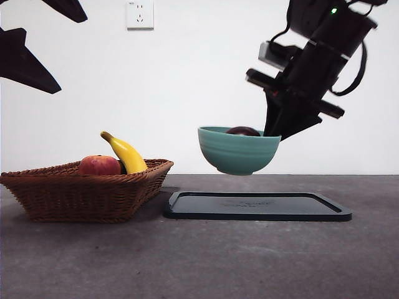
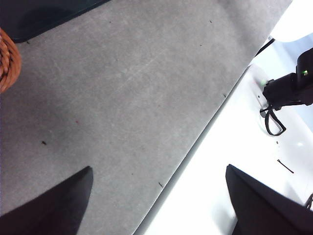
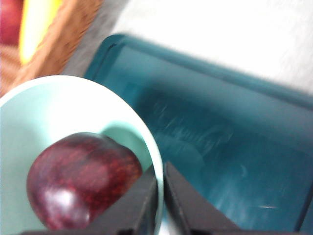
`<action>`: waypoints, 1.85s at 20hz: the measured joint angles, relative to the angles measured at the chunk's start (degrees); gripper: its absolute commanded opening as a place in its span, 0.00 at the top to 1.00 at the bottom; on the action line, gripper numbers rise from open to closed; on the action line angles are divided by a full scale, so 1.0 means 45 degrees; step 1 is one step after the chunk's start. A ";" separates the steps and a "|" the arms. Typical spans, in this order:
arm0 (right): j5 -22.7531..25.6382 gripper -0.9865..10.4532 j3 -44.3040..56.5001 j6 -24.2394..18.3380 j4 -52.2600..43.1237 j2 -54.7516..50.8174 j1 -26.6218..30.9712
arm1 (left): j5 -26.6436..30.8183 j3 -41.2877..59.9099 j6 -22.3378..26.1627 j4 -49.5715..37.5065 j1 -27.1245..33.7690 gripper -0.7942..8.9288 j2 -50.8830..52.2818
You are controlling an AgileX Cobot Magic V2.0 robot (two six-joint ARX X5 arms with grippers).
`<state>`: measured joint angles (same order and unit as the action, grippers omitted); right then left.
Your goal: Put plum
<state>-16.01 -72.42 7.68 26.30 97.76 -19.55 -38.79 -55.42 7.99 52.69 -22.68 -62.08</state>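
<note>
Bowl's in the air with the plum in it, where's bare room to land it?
Free: the dark tray right under the bowl, held at its rim by the right tool; also the table in front. Crowded: the basket, holding fruit.

The plum (image 3: 80, 178) is glossy dark maroon with fine red speckling, inside a plain teal-green bowl (image 1: 239, 151). The tray (image 1: 257, 206) is black. The woven basket (image 1: 87, 192) is brown, holding a yellow banana (image 1: 126, 153) and a red-orange fruit (image 1: 99, 166). The bench (image 1: 199, 261) is grey.

Wicker basket (image 1: 87, 193) holding apple (image 1: 99, 165), banana (image 1: 126, 152); black tray (image 1: 257, 206); wall socket (image 1: 139, 14)
</note>
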 measured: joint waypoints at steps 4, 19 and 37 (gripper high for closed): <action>0.0015 0.90 -0.0661 -0.0073 -0.0126 0.1695 0.0306 | 0.0000 0.0000 0.0010 0.0000 0.0000 0.47 0.0000; 0.0282 0.73 -0.0709 -0.0073 -0.0185 0.2229 0.0384 | 0.0000 0.0000 0.0010 0.0063 0.0000 0.47 0.0000; 0.0238 0.73 -0.0903 -0.0991 0.5809 -0.6130 0.0520 | 0.0000 0.0000 0.0010 0.0044 0.0000 0.47 0.0000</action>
<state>-14.94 -76.49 3.22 52.45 70.17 -17.21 -38.79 -55.42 8.03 52.88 -22.68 -62.08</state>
